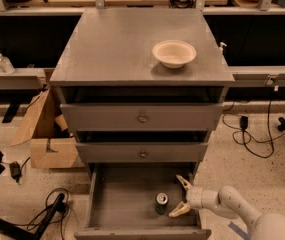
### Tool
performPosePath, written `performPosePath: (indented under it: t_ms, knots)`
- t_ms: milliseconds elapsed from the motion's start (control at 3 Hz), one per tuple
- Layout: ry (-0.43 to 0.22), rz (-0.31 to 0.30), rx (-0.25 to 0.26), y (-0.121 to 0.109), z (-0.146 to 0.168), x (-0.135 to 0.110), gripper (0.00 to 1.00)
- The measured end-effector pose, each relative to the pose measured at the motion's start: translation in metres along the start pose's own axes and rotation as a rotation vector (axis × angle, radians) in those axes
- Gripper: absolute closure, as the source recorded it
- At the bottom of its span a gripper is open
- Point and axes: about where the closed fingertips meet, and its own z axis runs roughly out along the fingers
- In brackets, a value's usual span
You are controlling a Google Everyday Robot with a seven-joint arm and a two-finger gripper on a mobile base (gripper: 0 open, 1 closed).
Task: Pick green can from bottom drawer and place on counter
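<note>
Down by the floor, the arm reaches in from the right over the pulled-out bottom drawer (124,204). Its gripper (182,198) hangs inside the drawer's right end with the two pale fingers spread wide apart and nothing between them. The green can (161,203) stands upright on the drawer floor just to the left of the fingertips, not yet enclosed. I would say this is the approach to the grasp: the gripper needs to slide a little further left so the fingers straddle the can, then close and lift clear of the two knobbed drawers (142,118). Above them the counter (117,44) waits, with a cream bowl (174,53) toward its right.
</note>
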Motion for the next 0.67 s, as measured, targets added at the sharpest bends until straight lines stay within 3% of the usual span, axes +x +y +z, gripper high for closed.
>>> performPosePath:
  t_ms: [667]
  knots:
    - [-0.013, 0.004, -0.025, 0.0043, 0.0076, 0.0000, 0.00]
